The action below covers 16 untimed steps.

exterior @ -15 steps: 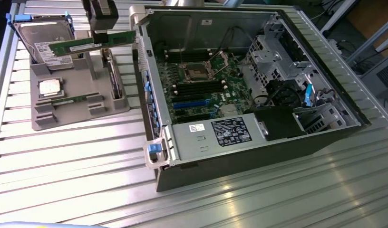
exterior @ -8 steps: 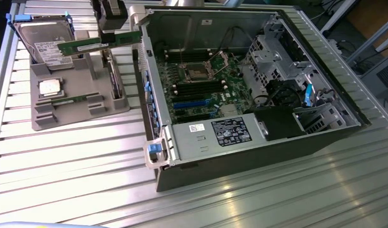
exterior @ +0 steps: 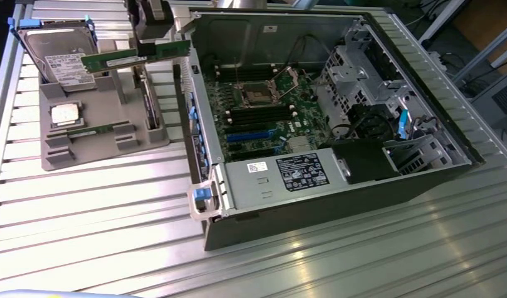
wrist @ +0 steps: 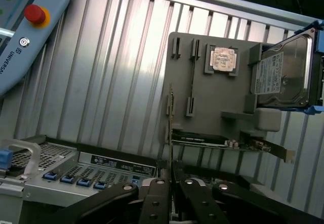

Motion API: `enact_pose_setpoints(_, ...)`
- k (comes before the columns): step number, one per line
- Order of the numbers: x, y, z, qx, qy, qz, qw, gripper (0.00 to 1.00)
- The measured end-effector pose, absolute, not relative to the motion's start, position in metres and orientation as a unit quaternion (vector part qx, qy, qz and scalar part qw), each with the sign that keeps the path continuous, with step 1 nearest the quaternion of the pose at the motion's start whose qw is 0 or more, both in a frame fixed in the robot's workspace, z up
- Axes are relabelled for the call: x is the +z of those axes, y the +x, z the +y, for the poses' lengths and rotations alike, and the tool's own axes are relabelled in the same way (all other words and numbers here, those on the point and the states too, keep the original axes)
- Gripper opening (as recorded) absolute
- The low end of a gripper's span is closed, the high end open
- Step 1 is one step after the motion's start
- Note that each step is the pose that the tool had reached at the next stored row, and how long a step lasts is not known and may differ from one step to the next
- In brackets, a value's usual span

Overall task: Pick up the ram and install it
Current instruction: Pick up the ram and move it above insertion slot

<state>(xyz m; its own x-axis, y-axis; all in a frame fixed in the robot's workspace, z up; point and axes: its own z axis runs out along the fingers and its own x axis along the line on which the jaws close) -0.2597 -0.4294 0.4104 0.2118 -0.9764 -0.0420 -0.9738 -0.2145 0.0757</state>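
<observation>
Above the grey moulded plastic tray (exterior: 87, 152), pinching the long thin green circuit-board ram (exterior: 112, 61) in the black gripper (exterior: 147, 51), closed on it.
From the exterior view's left: in the tray, an upright silver hard drive with white label (exterior: 59, 56), a square silver processor chip (exterior: 65, 113), a second green stick (exterior: 92, 130) standing on its long edge; then the held ram, level, clear of the tray; furthest right, an open grey metal computer case (exterior: 262, 31).

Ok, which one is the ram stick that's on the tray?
Find the gray tray at the exterior view's left of the open computer case. Just beside the square silver processor on it is a thin green ram stick. Its twin is up in the gripper; this one sits low in the tray.
</observation>
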Motion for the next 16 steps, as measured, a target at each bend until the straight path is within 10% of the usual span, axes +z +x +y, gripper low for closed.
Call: enact_pose_setpoints(16, 0.410, -0.234, -0.429, -0.043, 0.778, -0.626, 0.019, 0.14)
